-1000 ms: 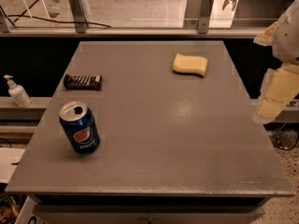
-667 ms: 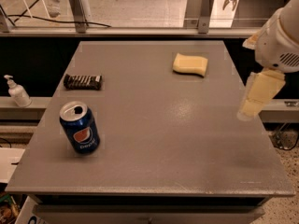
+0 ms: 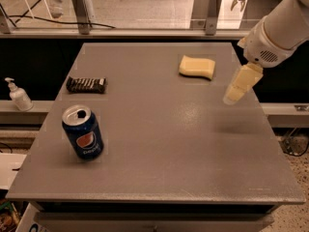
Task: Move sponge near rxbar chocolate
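The pale yellow sponge (image 3: pixel 197 66) lies flat on the grey table (image 3: pixel 159 144) at the far right. The rxbar chocolate (image 3: pixel 86 84), a dark wrapped bar with white stripes, lies near the table's left edge. My gripper (image 3: pixel 235 94) hangs from the white arm on the right, above the table's right side, a little right of and nearer than the sponge, apart from it and holding nothing.
A blue Pepsi can (image 3: pixel 83 132) stands upright at the front left of the table. A white pump bottle (image 3: pixel 19 95) stands on a ledge left of the table. Metal posts (image 3: pixel 211 8) and a window rail run behind the far edge.
My arm and gripper have moved left and away from me, from beyond the table's right edge to above its right side, closer to the sponge. The objects have not moved.
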Controlling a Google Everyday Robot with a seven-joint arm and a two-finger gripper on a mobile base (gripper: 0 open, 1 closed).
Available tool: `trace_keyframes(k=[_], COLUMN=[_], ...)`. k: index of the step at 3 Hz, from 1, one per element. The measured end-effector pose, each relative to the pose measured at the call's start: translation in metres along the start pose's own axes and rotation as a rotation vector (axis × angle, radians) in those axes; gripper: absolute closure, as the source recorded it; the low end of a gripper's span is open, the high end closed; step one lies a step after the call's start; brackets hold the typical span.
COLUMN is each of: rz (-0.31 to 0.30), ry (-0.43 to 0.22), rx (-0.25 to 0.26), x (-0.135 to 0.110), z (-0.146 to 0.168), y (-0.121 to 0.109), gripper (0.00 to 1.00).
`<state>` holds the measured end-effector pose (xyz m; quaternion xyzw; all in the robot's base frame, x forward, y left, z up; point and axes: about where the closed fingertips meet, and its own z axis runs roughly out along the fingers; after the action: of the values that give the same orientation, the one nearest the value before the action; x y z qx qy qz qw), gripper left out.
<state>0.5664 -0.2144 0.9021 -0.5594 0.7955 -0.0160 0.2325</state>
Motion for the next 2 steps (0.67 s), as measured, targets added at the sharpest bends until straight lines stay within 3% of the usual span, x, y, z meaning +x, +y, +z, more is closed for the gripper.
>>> trace_keyframes(k=[2], rz=[0.164], ry=[-0.282], rx=[-0.069], x=[-0.028], z=[0.047], y=[-0.054], gripper=[0.0])
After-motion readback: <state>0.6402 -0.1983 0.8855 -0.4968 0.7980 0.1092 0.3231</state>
